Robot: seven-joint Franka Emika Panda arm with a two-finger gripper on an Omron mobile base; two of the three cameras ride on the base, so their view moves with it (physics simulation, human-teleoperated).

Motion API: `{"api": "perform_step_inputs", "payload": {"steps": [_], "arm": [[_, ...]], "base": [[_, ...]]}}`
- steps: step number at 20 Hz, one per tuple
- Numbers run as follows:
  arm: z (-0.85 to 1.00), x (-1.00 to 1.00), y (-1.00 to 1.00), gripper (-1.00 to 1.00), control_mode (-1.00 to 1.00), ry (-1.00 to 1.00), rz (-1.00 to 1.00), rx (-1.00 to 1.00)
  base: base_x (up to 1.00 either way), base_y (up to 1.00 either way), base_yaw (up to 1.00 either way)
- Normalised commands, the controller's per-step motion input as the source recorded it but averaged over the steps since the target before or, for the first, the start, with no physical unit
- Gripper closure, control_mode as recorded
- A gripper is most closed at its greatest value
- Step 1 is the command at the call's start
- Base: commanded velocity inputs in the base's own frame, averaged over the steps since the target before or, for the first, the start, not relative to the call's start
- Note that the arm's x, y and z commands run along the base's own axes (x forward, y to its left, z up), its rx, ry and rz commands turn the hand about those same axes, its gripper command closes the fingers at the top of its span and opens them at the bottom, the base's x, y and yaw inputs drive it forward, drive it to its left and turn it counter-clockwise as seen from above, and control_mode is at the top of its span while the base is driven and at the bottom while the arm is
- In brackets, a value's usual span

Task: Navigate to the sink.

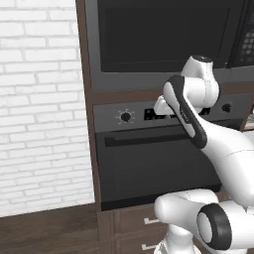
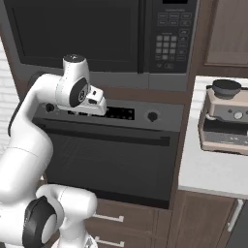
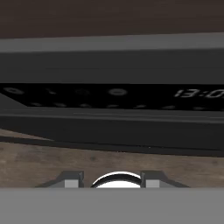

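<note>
The robot faced the wall oven (image 2: 116, 160), its tool (image 3: 112, 180) near the oven's display; whether spread or pressed together, I couldn't tell. The sink lay somewhere beyond sight, direction unknowable; a counter (image 2: 213, 169) stood rightward

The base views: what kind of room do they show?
Most likely a home kitchen: a built-in oven with knobs sits under a microwave, beside a white counter that bears a coffee machine.
</note>
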Motion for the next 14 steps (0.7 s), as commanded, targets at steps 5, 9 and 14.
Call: {"api": "perform_step_inputs", "payload": {"steps": [5, 9, 14], "arm": [[0.0, 0.0, 0.0, -1.0, 1.0, 0.0, 0.0, 0.0], [0.0, 0.0, 0.0, -1.0, 1.0, 0.0, 0.0, 0.0], [0.0, 0.0, 0.0, -1.0, 1.0, 0.0, 0.0, 0.0]], "base": [[0.0, 0.0, 0.0], [0.0, 0.0, 0.0], [-0.27, 0.0, 0.0]]}}
